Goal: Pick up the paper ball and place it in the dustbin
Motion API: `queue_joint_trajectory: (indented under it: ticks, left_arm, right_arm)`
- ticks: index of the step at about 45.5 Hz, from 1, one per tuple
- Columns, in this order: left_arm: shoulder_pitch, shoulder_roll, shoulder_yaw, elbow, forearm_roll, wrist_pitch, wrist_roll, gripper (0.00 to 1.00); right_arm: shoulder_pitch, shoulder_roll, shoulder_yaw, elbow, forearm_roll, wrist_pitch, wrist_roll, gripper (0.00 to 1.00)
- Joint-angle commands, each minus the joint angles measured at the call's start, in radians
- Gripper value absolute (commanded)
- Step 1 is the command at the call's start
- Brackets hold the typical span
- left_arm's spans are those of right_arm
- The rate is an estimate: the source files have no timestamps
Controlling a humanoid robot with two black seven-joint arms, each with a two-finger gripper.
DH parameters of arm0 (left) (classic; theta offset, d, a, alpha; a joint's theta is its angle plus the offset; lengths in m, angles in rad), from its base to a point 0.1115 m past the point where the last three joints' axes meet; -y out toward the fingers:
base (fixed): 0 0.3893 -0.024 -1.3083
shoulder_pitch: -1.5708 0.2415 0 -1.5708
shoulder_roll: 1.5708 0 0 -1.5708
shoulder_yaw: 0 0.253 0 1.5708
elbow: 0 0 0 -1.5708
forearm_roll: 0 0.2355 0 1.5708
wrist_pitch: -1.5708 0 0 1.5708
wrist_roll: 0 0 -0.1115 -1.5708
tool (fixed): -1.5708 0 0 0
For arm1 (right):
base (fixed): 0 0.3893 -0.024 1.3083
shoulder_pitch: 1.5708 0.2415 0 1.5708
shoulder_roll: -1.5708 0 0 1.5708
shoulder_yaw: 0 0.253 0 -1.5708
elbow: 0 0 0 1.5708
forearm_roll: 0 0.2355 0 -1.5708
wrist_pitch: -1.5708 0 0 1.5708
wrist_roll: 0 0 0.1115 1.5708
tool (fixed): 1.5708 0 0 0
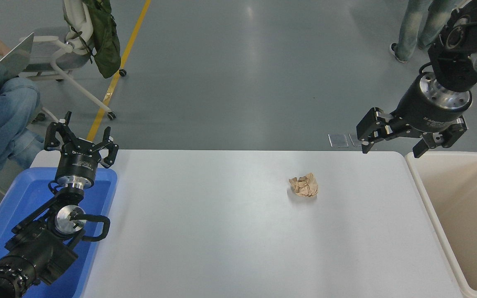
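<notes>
Grey polished flooring, crossed by a yellow line [127,49], is seen beyond a white table [222,231] that fills the lower part of the head view. On the table, right of its middle and towards the far edge, the paper ball [304,185] is found lying alone, a crumpled tan wad touched by nothing. The dustbin [429,194], cream-beige and open-topped, is set against the table's right end, well apart from the ball. The right gripper [391,145] is held in the air over the table's far right corner, just beside the bin's far rim, with its fingers spread wide and nothing between them; it is above and to the right of the ball, clear of it. The left gripper [82,138] is parked at the lower left over a blue tray [23,194], its fingers also spread and empty. At the far left a seated person [2,111] in jeans is seen beside a wheeled chair [68,54] hung with a green bag [105,37], and another person's legs [420,25] are seen at the upper right.
</notes>
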Motion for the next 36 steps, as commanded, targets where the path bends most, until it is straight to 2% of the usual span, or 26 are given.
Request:
queue_joint_trajectory:
  ticks: [1, 14, 18, 27, 36]
  left_arm:
    - [0.0, 0.0, 0.001, 0.001, 0.0, 0.0, 0.0, 0.99]
    - [0.0, 0.0, 0.001, -0.001, 0.001, 0.0, 0.0, 0.99]
    - [0.0, 0.0, 0.001, 0.001, 0.0, 0.0, 0.0, 0.99]
    - [0.0, 0.0, 0.001, -0.001, 0.0, 0.0, -0.001, 0.99]
    - [0.0, 0.0, 0.0, 0.001, 0.0, 0.0, -0.001, 0.99]
  right_arm:
    - [-0.047, -0.001, 0.014, -0.003, -0.002, -0.018, 0.0, 1.0]
    - [-0.249, -0.003, 0.105, -0.036, -0.057, -0.282, 0.0, 0.98]
    - [-0.315, -0.004, 0.131, -0.052, -0.091, -0.377, 0.0, 0.89]
    - [-0.458, 0.0, 0.142, -0.075, -0.148, -0.609, 0.0, 0.89]
    - [-0.599, 0.025, 0.183, -0.219, -0.143, -0.658, 0.0, 0.89]
